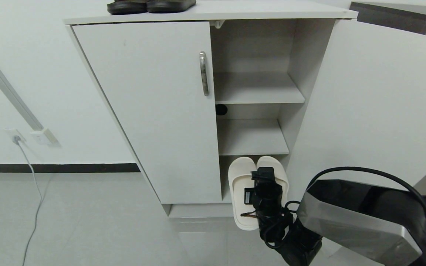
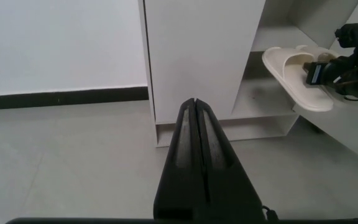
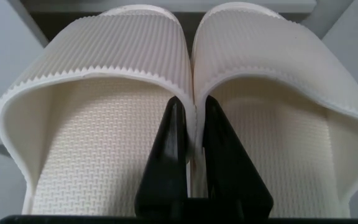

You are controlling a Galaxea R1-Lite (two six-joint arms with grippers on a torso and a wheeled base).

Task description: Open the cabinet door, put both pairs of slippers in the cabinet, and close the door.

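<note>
Right wrist view: the right gripper (image 3: 194, 107) is pinched nearly shut on the white pair (image 3: 104, 155), its two black fingers clamping the touching inner edges of both slippers, so one grasp carries the two side by side. The straps are ribbed, the footbeds finely textured, the foam cream-white and clean; it looks soft enough to give under the squeeze.

In the head view that gripper (image 1: 266, 186) holds the white pair (image 1: 239, 184) at the mouth of the bottom bay (image 1: 225, 162) of the cabinet (image 1: 213, 15), toes inside and heels hanging out past the front edge. From the left wrist view the white pair (image 2: 291, 68) seems to be raised off the bay's board, though I cannot be sure of that. The left gripper (image 2: 194, 106) is low over the floor (image 2: 61, 162), well apart from the cabinet, fingers pressed together on nothing.

Progress, as I judge it: the right door (image 1: 375, 103) is swung wide, so opening is done. The first pair is partly in but not let go. The dark pair (image 1: 150, 5) sits on the cabinet's top – untouched, its far part cut off by the frame. Both shelves (image 1: 253, 88) above the bay are bare. The left door (image 1: 142, 111) is shut. Left to do: set down and release the white pair, fetch and stow the dark pair, close the right door.
</note>
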